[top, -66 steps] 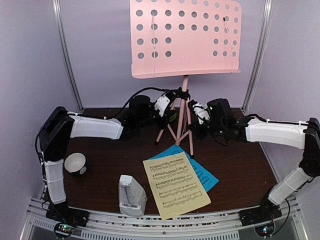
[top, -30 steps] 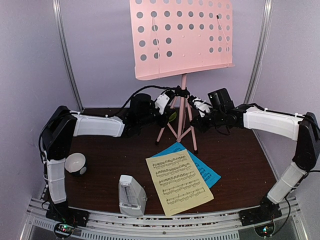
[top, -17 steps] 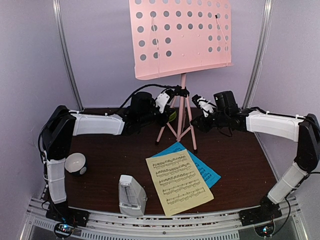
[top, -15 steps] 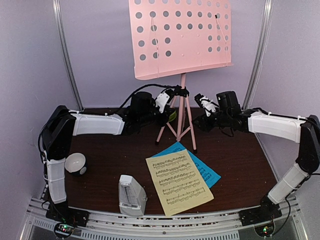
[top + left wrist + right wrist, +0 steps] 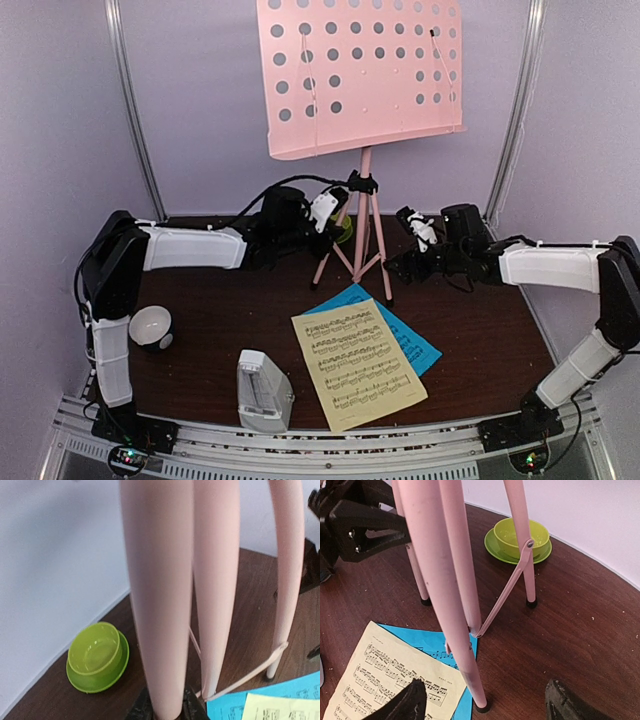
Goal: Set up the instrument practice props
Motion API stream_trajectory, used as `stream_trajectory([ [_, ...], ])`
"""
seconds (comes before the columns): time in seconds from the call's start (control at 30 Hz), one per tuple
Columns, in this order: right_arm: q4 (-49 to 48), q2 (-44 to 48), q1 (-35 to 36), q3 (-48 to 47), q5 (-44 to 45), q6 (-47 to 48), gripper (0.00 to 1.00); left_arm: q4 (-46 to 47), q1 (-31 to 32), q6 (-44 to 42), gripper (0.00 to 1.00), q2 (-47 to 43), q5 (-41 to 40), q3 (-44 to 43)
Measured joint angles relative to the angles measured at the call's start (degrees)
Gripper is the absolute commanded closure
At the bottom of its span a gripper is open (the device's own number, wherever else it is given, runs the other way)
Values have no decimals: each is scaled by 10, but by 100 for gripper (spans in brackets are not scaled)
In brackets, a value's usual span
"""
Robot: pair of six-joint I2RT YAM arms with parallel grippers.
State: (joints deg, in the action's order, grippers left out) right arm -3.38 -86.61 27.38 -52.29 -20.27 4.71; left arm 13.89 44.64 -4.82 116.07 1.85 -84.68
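Note:
The pink music stand [image 5: 365,75] stands upright at the back of the table, its tripod legs [image 5: 366,235] spread. My left gripper [image 5: 336,208] is shut on one pink leg [image 5: 165,605], its dark fingers [image 5: 142,710] pressed against both sides. To the right of the stand my right gripper [image 5: 408,242] is open, its fingers [image 5: 402,705] wide apart with the front leg's foot [image 5: 481,707] ahead between them, untouched. The yellow sheet-music page [image 5: 358,368] lies over the blue page [image 5: 415,348] at the front. The pyramid metronome [image 5: 262,390] stands front left.
A green bowl on a saucer [image 5: 520,539] sits behind the tripod by the back wall, also showing as the green bowl [image 5: 97,656]. The small white-and-black bowl [image 5: 152,327] rests at the left edge. Metal frame posts [image 5: 135,110] rise at both back corners.
My right gripper let go of the stand, opened wide and drew back to the right. The left gripper stays on its leg. The stand has turned and shifted slightly.

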Motion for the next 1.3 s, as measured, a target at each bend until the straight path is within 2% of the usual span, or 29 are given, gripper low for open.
stream_trajectory([
  [0.3, -38, -74, 0, -3, -30, -2, 32, -66, -13, -21, 63, 0, 2, 14],
  [0.53, -48, -99, 0, -14, -38, 1, 43, -84, -34, -33, 51, 0, 50, 33],
  [0.7, -64, -108, 0, -29, -43, 0, 47, -108, -56, -43, 50, 1, 91, 32],
  [1.0, -71, -132, 0, -36, -46, 0, 53, -115, -60, -49, 50, 28, 129, 11],
  [1.3, -77, -137, 0, -36, -55, -17, 61, -113, -60, -44, 57, 47, 150, -7],
])
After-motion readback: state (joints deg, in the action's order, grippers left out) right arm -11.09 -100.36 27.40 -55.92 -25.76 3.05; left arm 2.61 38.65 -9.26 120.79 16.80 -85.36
